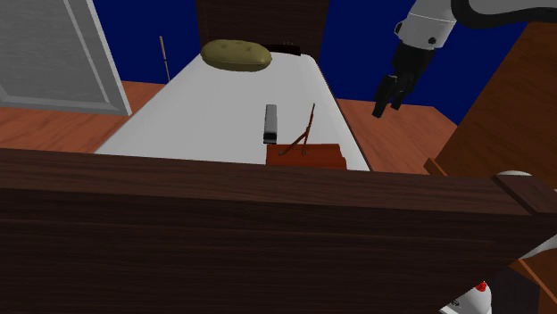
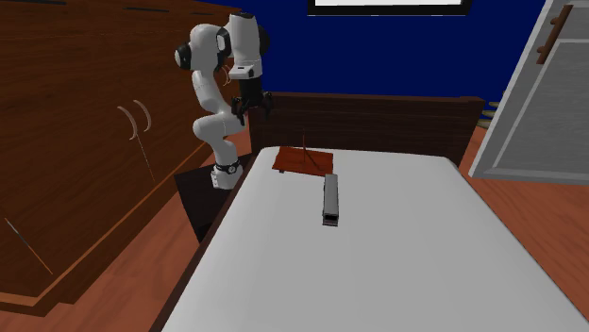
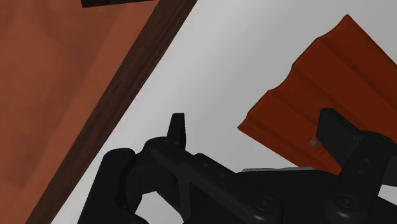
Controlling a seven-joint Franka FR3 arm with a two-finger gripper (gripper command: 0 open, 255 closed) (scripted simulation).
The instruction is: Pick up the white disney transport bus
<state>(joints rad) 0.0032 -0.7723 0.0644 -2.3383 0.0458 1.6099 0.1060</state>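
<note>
The bus (image 1: pixel 270 123) is a long, narrow, pale grey box with a dark end, lying flat on the white bed top (image 1: pixel 205 107). In the second exterior view the bus (image 2: pixel 330 198) lies just in front of a red-brown flat thing (image 2: pixel 304 161). My gripper (image 1: pixel 389 103) hangs open in the air, well above and to the shoulder view's right of the bus, touching nothing. It also shows high near the bed's corner (image 2: pixel 251 106). In the wrist view the gripper (image 3: pixel 253 118) has its fingers wide apart over the bed top, with the red-brown thing (image 3: pixel 318 89) by one finger.
A thin stick (image 1: pixel 306 125) leans up from the red-brown thing (image 1: pixel 305 157). An olive lump (image 1: pixel 236 55) rests at the bed's far end. A dark wooden board (image 1: pixel 268 223) crosses the shoulder view's foreground. A wooden cabinet (image 2: pixel 75 141) stands beside the arm, with a grey door (image 2: pixel 538 104) opposite.
</note>
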